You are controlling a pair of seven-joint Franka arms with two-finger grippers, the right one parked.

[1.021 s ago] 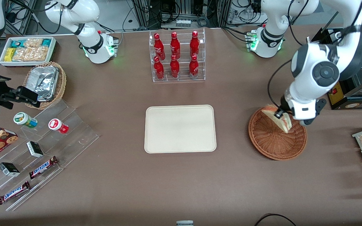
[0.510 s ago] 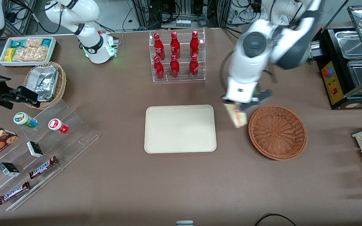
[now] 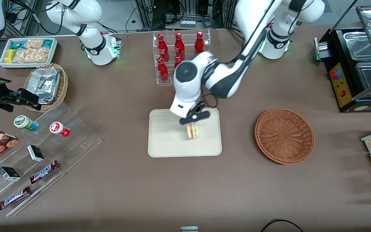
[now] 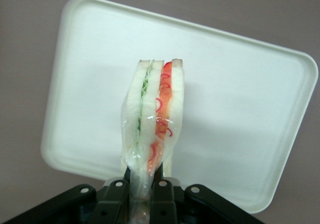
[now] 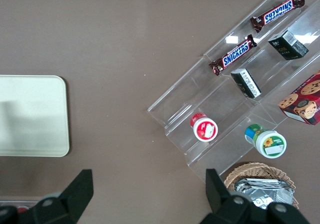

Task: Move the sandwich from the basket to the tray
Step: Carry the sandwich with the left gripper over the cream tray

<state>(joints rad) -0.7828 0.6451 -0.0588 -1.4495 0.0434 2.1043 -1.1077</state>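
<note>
My left gripper (image 3: 192,123) is shut on the sandwich (image 3: 193,130), a plastic-wrapped wedge of white bread with green and red filling, and holds it above the cream-white tray (image 3: 166,145). In the left wrist view the sandwich (image 4: 154,115) hangs from the gripper (image 4: 145,180) with the tray (image 4: 240,109) below it; whether it touches the tray I cannot tell. The reddish-brown wicker basket (image 3: 284,136) stands empty beside the tray, toward the working arm's end of the table. The tray's corner also shows in the right wrist view (image 5: 30,115).
A clear rack of red bottles (image 3: 166,58) stands farther from the front camera than the tray. A clear stepped stand with snack bars and small tubs (image 3: 37,154), a tan basket with foil trays (image 3: 47,85) and a white snack bin (image 3: 27,51) lie toward the parked arm's end.
My left gripper has carried the sandwich out of the basket, across the table and over the tray. The basket is left empty.
</note>
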